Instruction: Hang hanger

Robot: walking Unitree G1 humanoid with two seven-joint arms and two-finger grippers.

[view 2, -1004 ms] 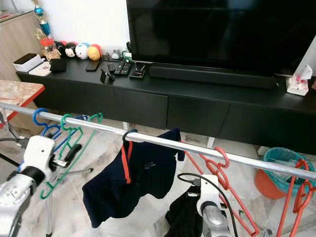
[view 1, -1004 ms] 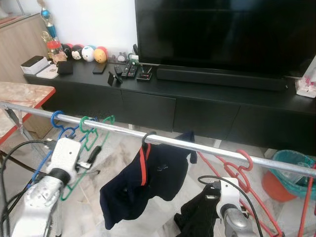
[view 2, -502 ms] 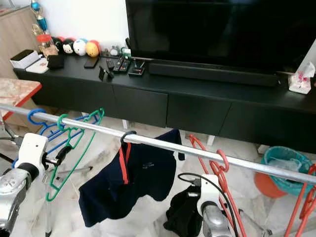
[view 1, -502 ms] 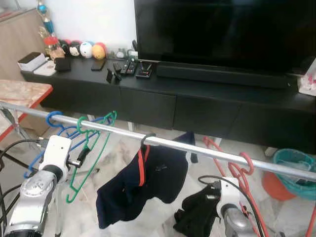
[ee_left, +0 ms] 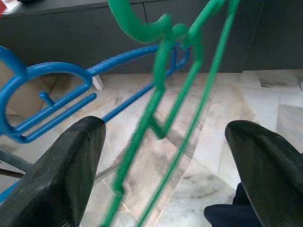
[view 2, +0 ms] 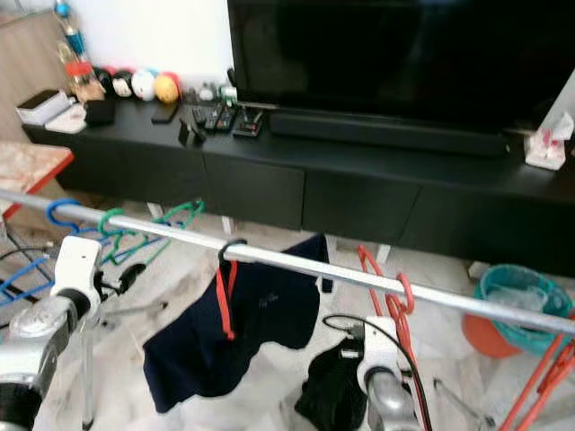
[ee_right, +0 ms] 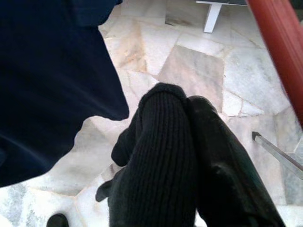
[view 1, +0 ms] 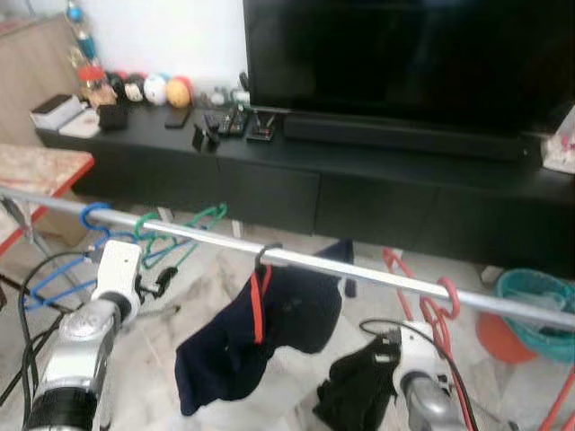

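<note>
Big black TV (view 1: 404,54) on long black cabinet (view 1: 359,193). Silver metal clothes rail (view 1: 305,262) runs across in front. Navy garment (view 1: 260,337) on black hanger mid-rail. Green plastic hanger (view 1: 184,226) hooked near rail's left end, beside blue plastic hanger (view 1: 94,224). Left gripper (ee_left: 165,161) just below it, fingers spread wide, green wire between them, untouched. Right gripper (ee_right: 189,156) clenched on black knitted cloth (ee_right: 161,189), next to red plastic hanger (view 1: 431,314).

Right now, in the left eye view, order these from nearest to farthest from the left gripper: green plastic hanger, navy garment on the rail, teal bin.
1. Green plastic hanger, just beside the left gripper.
2. Navy garment, mid-rail, to its right.
3. Teal bin, far right on the floor.
</note>
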